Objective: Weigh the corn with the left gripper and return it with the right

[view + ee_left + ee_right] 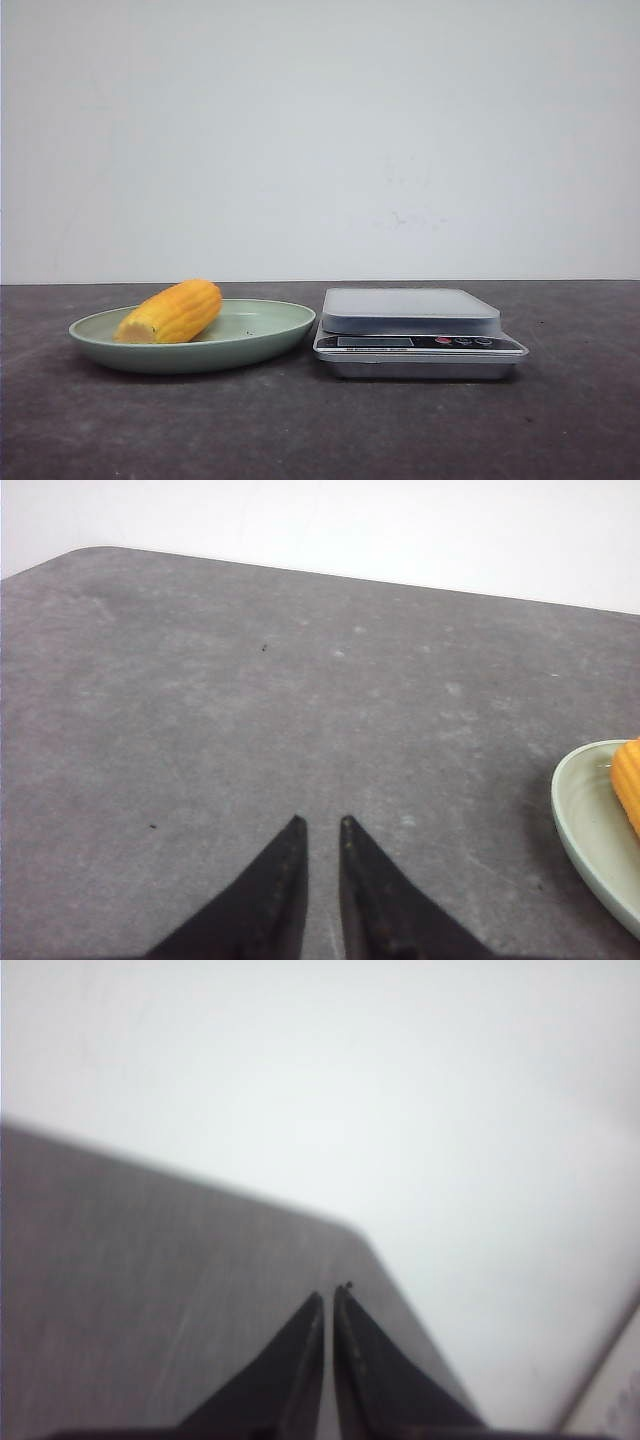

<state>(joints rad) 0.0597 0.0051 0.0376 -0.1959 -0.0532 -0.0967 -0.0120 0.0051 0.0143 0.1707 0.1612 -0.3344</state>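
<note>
The corn [172,312], a stubby yellow-orange cob with its paler cut end toward the front left, lies on a pale green plate [270,330] at the left of the dark table. A bit of the corn [628,780] and the plate rim [572,820] show at the edge of the left wrist view. A silver kitchen scale [410,310] stands just right of the plate, its platform bare. My left gripper [320,825] hovers over bare table left of the plate, its jaws close together with a narrow slit and nothing between them. My right gripper [330,1298] is shut and empty over the table's edge. Neither gripper shows in the front view.
A plain white wall runs behind the table. The scale's display and buttons [462,342] face the front. The rounded far corner of the table [90,555] shows in the left wrist view.
</note>
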